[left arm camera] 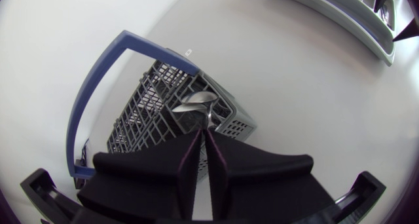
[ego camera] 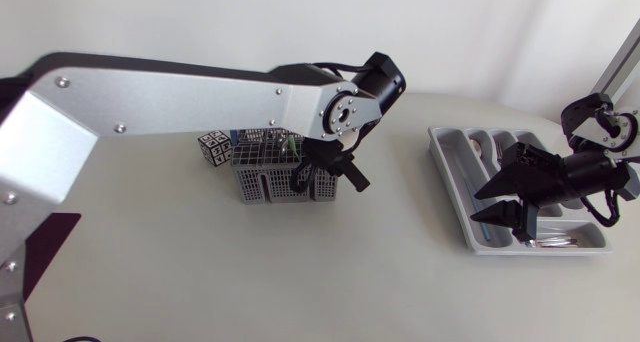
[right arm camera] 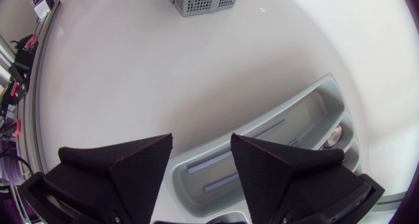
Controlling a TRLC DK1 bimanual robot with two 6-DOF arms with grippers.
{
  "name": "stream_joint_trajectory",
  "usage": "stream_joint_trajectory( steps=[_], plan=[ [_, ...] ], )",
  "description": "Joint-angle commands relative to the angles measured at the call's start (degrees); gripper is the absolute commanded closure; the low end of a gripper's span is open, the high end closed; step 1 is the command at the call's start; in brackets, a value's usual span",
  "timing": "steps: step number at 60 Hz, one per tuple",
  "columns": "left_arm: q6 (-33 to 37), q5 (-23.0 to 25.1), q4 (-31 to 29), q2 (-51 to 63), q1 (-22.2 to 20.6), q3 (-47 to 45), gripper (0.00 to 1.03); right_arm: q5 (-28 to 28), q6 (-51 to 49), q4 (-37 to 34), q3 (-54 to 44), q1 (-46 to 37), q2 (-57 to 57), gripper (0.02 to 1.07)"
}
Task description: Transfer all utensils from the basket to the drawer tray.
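Two pincers are in view: the left pincer is clamped tight on the handle of a spoon, whose bowl sits over a corner of the grey basket. The basket stands toward the far edge of the surface, about mid-width. The right pincer hangs spread open over the drawer tray near the surface's right edge, and utensils lie at the tray's near end.

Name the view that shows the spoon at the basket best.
Left wrist view: the spoon shows plainly between the left gripper's fingers, over the basket. Head view: not discernible. Right wrist view: only the basket's end, no spoon.
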Motion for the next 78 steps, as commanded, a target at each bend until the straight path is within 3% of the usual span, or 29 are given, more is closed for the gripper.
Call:
stream_joint_trajectory(
  steps=[1, 38, 47, 73, 78],
  plan=[
    [-0.9, -0.4, -0.5, -2.5, -0.2, -0.5, 0.9, -0.4, -0.4, 0.2, -1.6, 0.4, -0.7, 0.41],
    [-0.8, -0.4, -0.4, -1.1, -0.7, 0.4, 0.75, -0.3, -0.7, 0.6, -2.5, 0.7, -0.6, 0.41],
    [-0.7, -0.4, -0.4, -0.9, -0.6, 1.0, 0.66, -0.3, -0.8, 1.6, -3.0, 0.7, -0.5, 0.41],
    [-0.9, -0.4, -0.3, 2.6, 0.5, 3.4, 0.65, -0.2, -0.8, 2.6, -3.7, 0.9, 0.0, 0.41],
    [-0.9, -0.4, -0.3, 3.2, 0.9, 3.6, 0.69, -0.2, -0.8, 2.6, -3.8, 0.9, 0.0, 0.41]
  ],
)
